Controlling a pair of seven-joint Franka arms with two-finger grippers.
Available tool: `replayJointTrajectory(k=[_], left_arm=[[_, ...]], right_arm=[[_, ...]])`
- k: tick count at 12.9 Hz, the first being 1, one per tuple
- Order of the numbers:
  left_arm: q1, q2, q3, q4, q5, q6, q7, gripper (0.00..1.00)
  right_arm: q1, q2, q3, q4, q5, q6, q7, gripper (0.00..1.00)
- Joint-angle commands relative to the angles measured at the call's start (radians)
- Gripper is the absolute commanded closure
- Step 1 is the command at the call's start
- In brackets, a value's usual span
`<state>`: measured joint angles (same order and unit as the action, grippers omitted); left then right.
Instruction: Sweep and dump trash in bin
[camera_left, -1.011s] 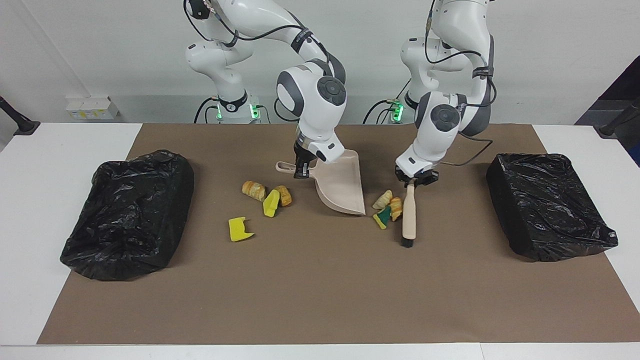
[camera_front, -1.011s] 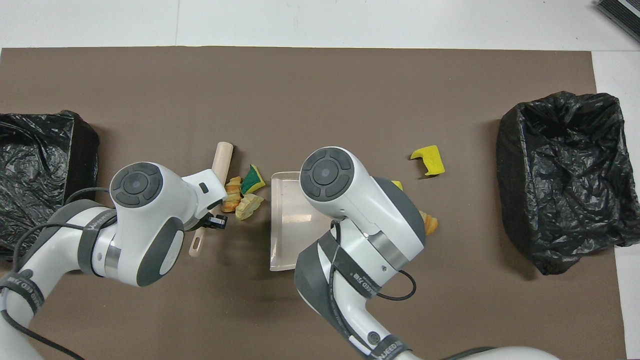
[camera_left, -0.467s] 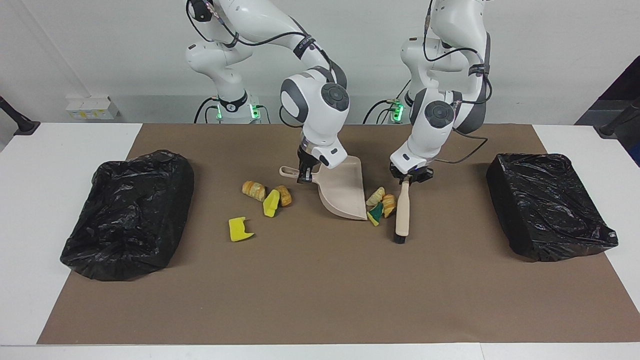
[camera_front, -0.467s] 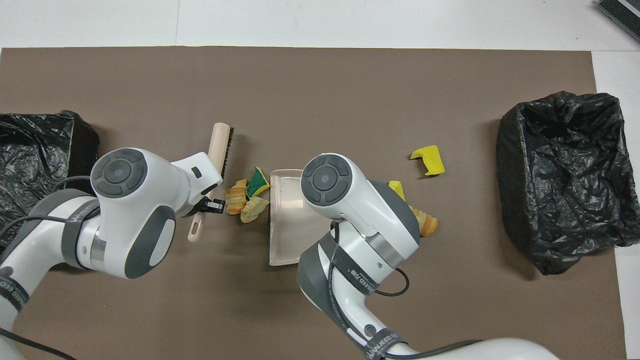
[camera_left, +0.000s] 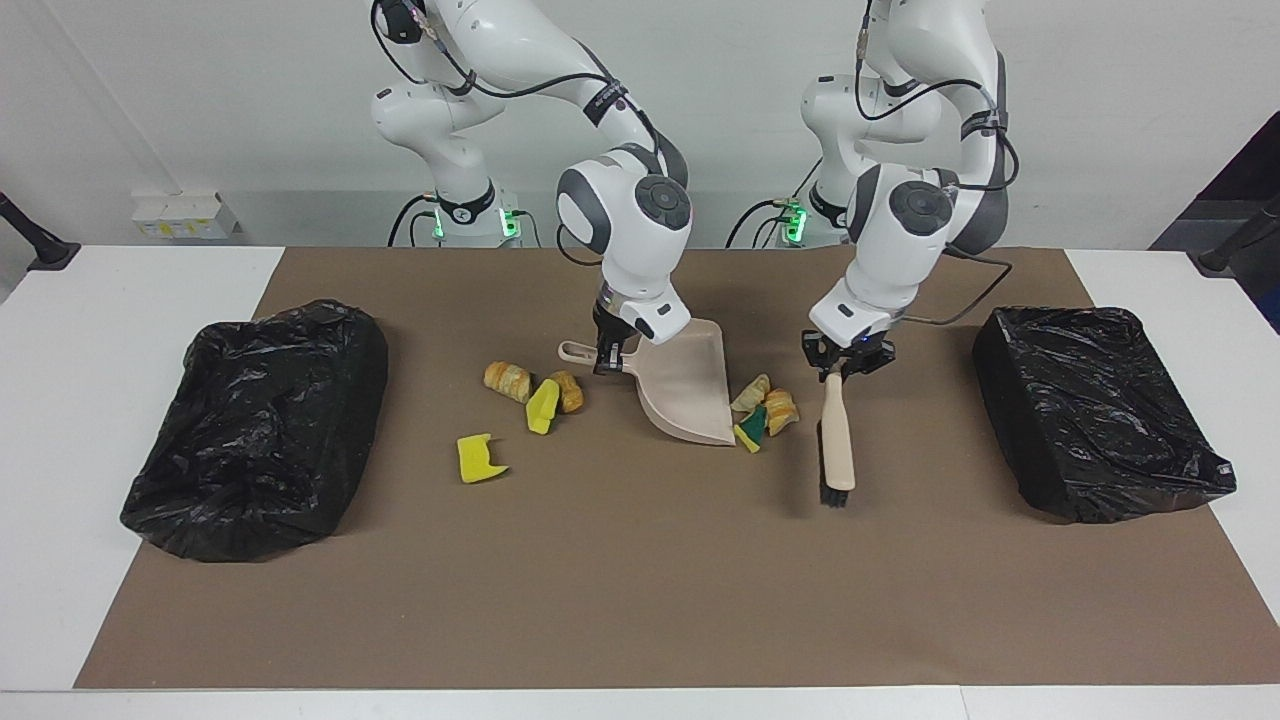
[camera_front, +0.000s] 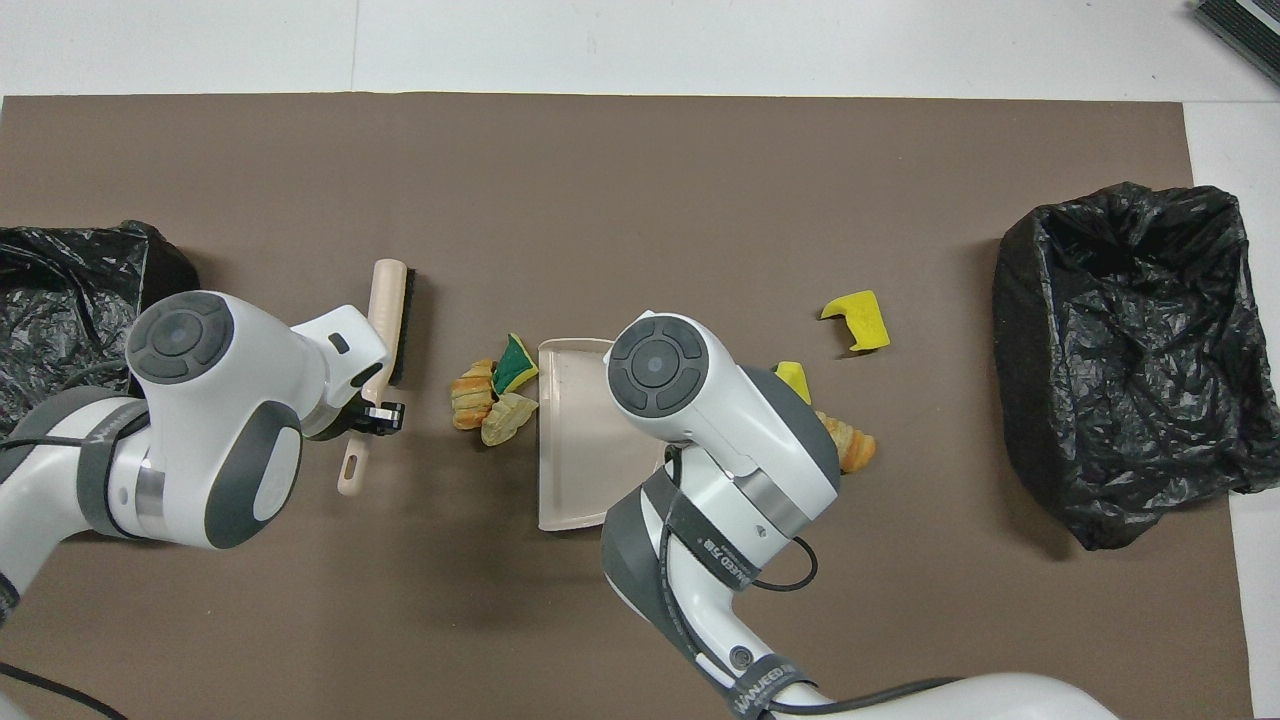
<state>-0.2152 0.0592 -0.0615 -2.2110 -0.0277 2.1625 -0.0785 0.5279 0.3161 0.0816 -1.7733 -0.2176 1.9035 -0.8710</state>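
My right gripper (camera_left: 606, 358) is shut on the handle of the beige dustpan (camera_left: 690, 390), which is tilted with its lip on the mat. It also shows in the overhead view (camera_front: 575, 440). Three trash scraps (camera_left: 762, 408) (camera_front: 495, 392) lie bunched against the lip, toward the left arm's end. My left gripper (camera_left: 836, 368) is shut on the handle of the wooden brush (camera_left: 836, 440), which is apart from those scraps (camera_front: 385, 320). Other scraps (camera_left: 540, 392) and a yellow sponge chunk (camera_left: 478, 458) lie beside the dustpan toward the right arm's end.
A black-bagged bin (camera_left: 260, 420) stands at the right arm's end of the brown mat (camera_left: 640, 580). A second bin (camera_left: 1095, 410) stands at the left arm's end. In the overhead view my right arm hides its gripper and part of the scraps (camera_front: 850, 450).
My left gripper first pushed the three scraps up to the dustpan's lip. It then drew the brush away toward the left arm's end. The dustpan shifted slightly.
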Motion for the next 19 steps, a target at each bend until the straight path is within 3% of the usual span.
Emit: replayJointTrajectory(k=[1, 10, 16, 19], left_arm=[[-0.059, -0.090, -0.001, -0.122, -0.017, 0.014, -0.030, 1.00], [-0.306, -0.119, -0.003, -0.127, -0.330, 0.023, -0.029, 1.00], [-0.290, -0.151, 0.011, -0.044, -0.322, -0.056, -0.119, 1.00], [-0.254, -0.167, 0.011, 0.031, -0.168, -0.125, -0.231, 1.00]], right_arm=[[-0.011, -0.018, 0.010, -0.031, -0.028, 0.023, 0.018, 1.00], [-0.029, -0.014, 0.012, -0.032, -0.006, 0.035, 0.027, 1.00], [-0.103, -0.040, 0.012, -0.031, 0.136, 0.083, -0.084, 1.00], [-0.161, -0.063, 0.012, -0.021, 0.184, 0.092, -0.227, 1.00]])
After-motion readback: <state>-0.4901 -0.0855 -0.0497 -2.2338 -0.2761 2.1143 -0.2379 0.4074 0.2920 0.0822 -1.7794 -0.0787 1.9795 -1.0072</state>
